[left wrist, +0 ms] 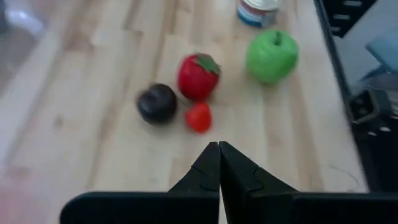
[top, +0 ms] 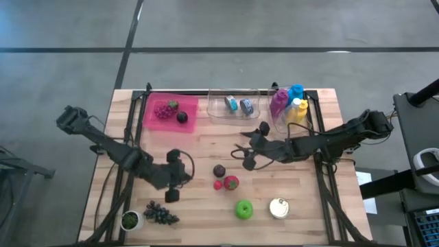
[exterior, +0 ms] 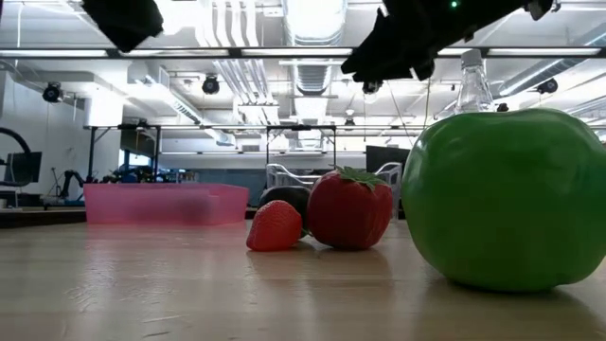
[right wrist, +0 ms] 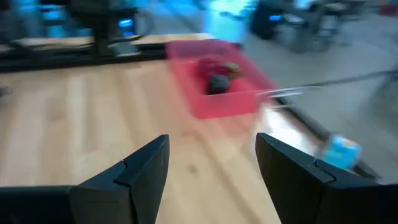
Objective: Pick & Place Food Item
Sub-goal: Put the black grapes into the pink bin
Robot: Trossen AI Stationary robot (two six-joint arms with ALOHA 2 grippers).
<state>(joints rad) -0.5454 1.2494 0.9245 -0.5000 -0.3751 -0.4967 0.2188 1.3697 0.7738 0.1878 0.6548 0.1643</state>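
Right gripper (top: 248,157) half open, empty, well above the table. Plum likely light, hard, slick; grip across its middle. Left gripper (top: 173,195) closed, empty.

Floor (top: 274,27): grey concrete, dark seam lines crossing.
Table (top: 206,206): light wood planks, black frame rails.
Ceiling (exterior: 284,28): white ducts, long bright strip lights.
Far room: dark desks, monitor (exterior: 21,168) at left.
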